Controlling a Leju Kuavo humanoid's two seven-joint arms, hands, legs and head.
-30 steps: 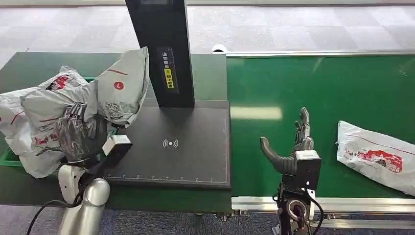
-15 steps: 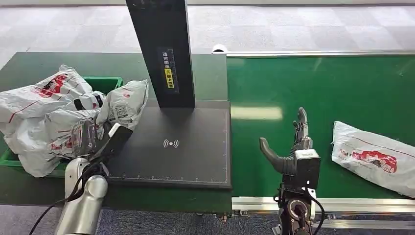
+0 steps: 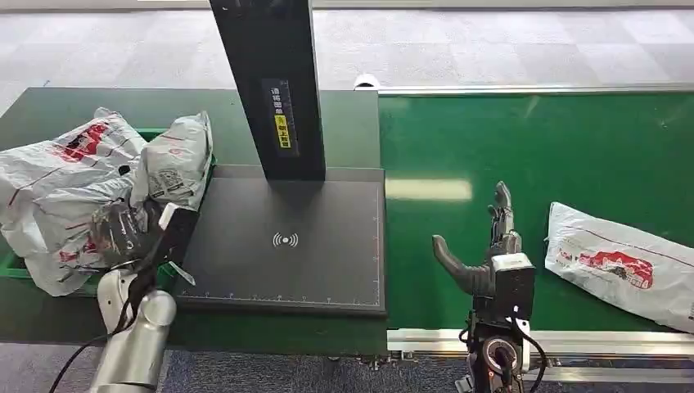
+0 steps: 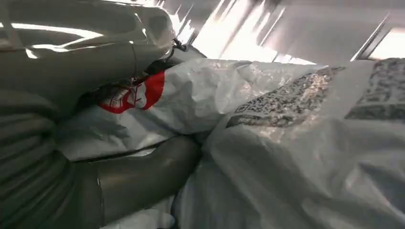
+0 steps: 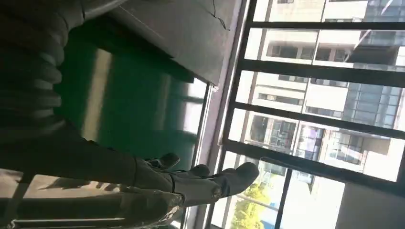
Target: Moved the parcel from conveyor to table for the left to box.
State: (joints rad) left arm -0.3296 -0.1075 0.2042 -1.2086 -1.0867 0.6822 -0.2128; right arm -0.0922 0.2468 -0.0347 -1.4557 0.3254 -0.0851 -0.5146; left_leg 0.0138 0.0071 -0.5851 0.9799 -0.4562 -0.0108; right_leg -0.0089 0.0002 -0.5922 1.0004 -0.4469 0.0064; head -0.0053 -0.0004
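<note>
Your left hand (image 3: 123,233) is down among the bags in the green box (image 3: 11,264), and you cannot tell if it grips one; your right hand (image 3: 483,246) waits with fingers apart over the belt (image 3: 524,147); next, reach for the parcel (image 3: 626,264) lying on the belt beside it.

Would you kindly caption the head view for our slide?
Left hand moves among bagged parcels at the green bin; right hand waits open over the conveyor.

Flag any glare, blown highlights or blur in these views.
Head view: sharp, with a pale glare patch on the green conveyor belt. Left wrist view: bright streaks above the parcels, soft focus. Right wrist view: windows overexposed, right hand dim against them.
</note>
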